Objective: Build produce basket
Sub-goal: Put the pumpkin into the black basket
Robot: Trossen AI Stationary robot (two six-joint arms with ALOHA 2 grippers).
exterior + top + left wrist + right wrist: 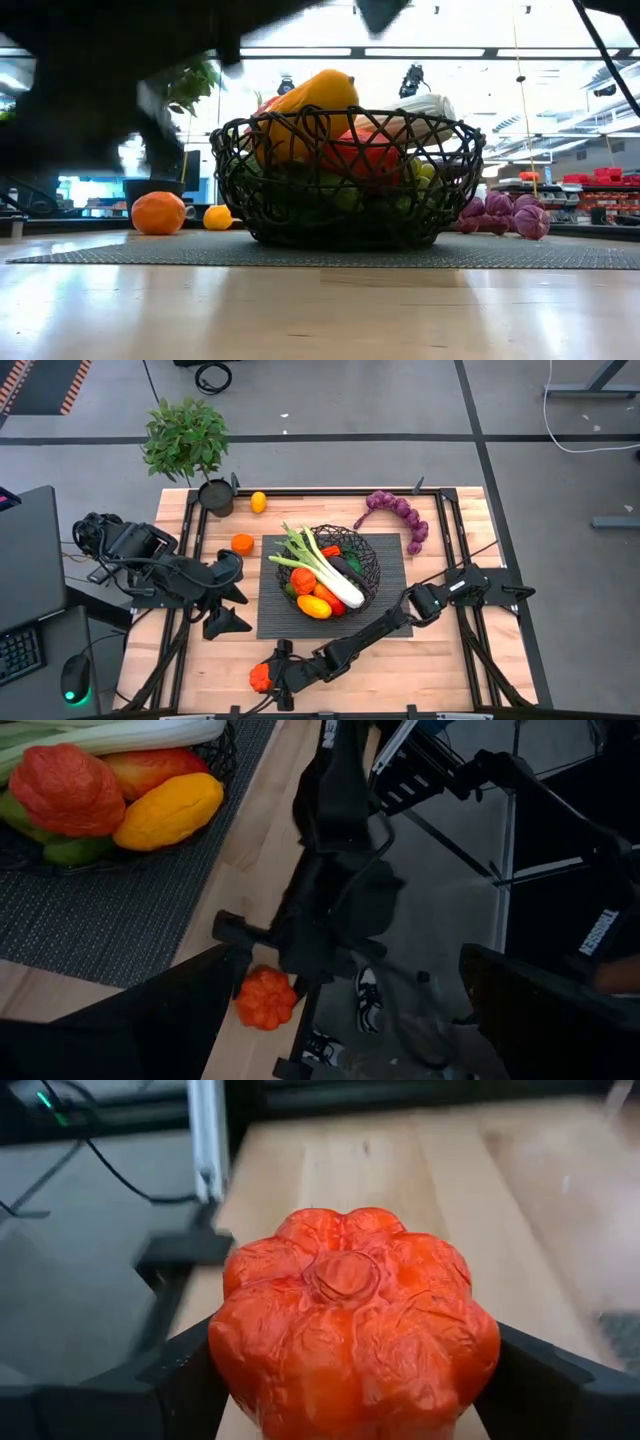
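**Right claw pinching red pepper at near table edge**

Red pepper (pixel 352 1330): lobed, wrinkled orange-red skin, round stem scar facing the wrist camera. Right gripper (pixel 264 677) has a finger pressed on each side of it, low over the wood by the near edge of the table (pixel 440 660).

Right arm stretches flat from its base at the right side, diagonally past the mat (pixel 385 622). Basket (pixel 366 565) sits well behind the claw, mid-mat, already loaded: leek (pixel 318 565), yellow pepper (pixel 314 606), tomatoes, greens.

Left gripper (pixel 226 608) waits left of the mat, fingers spread, holding nothing.

Beyond the basket from the claw: orange (pixel 242 543), lemon (pixel 258 502), purple onions (pixel 402 516). Bare wood between claw and mat.
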